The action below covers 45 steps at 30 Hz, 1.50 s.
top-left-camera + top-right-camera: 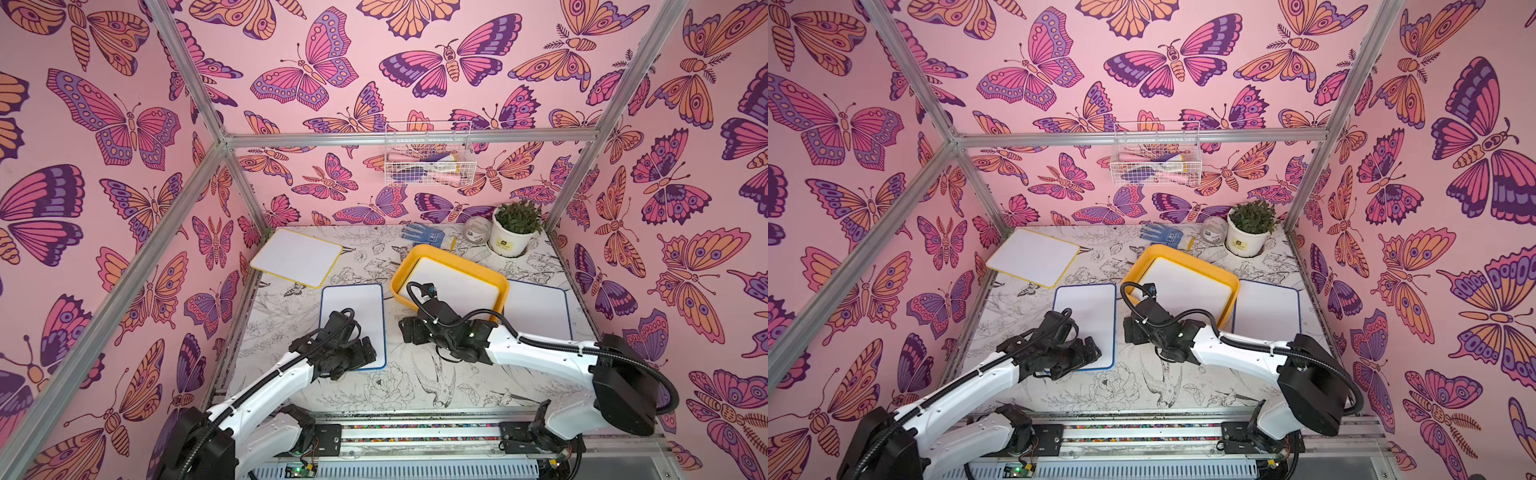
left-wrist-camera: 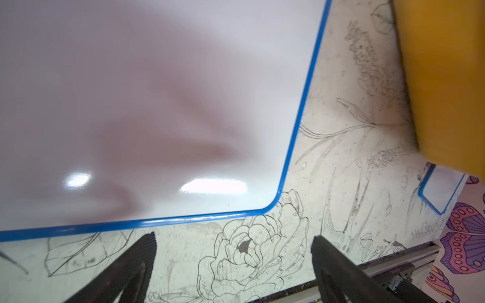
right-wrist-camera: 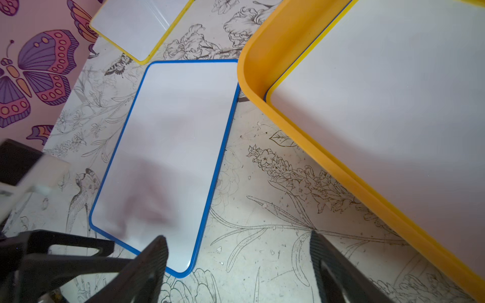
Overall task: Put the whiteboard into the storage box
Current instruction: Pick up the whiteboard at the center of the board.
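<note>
In both top views the shallow yellow-orange plastic storage box (image 1: pixel 405 274) sits turned at an angle, just right of the frame centre. A white whiteboard with a yellow rim (image 1: pixel 461 282) lies inside it, and the right arm covers its near corner. In the right wrist view a thin blue edge shows under this board, but I cannot tell what it belongs to.

A white rectangular whiteboard with a blue rim (image 1: pixel 353 305) lies flat on the flower-printed table (image 1: pixel 415 374), left of the box and not touching it. The left arm hides its near part.

The left gripper (image 2: pixel 233 236) has its fingers spread wide with only table between them, just off this board's edge. The right gripper (image 3: pixel 238 236) is also spread wide and empty, above the table between the board and the box.

A second blue-rimmed whiteboard (image 1: pixel 540 309) at the right is partly hidden behind the box. A second yellow-rimmed whiteboard (image 1: pixel 295 257) lies at the table's far left.
</note>
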Available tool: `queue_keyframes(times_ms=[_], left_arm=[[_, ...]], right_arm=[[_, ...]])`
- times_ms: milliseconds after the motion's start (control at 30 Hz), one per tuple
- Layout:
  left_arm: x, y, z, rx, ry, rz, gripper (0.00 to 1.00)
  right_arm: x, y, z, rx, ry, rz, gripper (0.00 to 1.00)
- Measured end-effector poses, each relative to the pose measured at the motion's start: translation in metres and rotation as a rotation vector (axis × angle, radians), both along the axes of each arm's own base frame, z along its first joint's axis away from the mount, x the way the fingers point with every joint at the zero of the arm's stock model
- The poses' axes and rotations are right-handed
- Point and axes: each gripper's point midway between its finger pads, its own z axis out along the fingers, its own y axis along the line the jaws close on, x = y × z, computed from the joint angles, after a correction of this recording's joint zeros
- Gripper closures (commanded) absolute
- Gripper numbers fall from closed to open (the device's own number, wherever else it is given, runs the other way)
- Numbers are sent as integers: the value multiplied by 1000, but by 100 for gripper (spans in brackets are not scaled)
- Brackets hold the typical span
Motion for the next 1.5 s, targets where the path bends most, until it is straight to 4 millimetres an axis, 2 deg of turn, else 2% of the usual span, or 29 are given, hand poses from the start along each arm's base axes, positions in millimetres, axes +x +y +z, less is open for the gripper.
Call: queue_keyframes(times_ms=[100, 200, 333, 433, 567, 767, 867, 967, 1067, 1233, 1333, 1500], left_arm=[[14, 2, 22, 13, -58, -4, 4], [28, 17, 33, 30, -83, 37, 4], [38, 50, 34, 72, -73, 122, 4], [42, 70, 34, 99, -70, 168, 4], [46, 81, 31, 128, -51, 193, 4], [50, 88, 26, 153, -26, 207, 4], [53, 89, 24, 165, -19, 209, 4], [55, 92, 21, 180, -9, 216, 4], [58, 94, 17, 196, -3, 222, 3], [71, 100, 10, 222, -11, 242, 1], [83, 109, 7, 231, -17, 271, 2], [94, 128, -10, 223, 26, 336, 2]], right_arm=[[8, 12, -10, -18, 8, 2, 13], [20, 29, -23, -47, 11, 10, 13], [36, 50, -37, -91, 1, 26, 13], [56, 67, -44, -128, -25, 34, 12], [92, 77, -49, -172, -67, 39, 13], [162, 69, -43, -205, -132, 6, 13], [196, 56, -26, -196, -169, -27, 13], [215, 42, -9, -183, -202, -55, 13], [205, 38, -2, -137, -190, -41, 13], [153, 42, -5, -50, -121, -29, 14], [120, 52, -13, -14, -90, -26, 14], [70, 68, -35, 0, -45, -47, 15]])
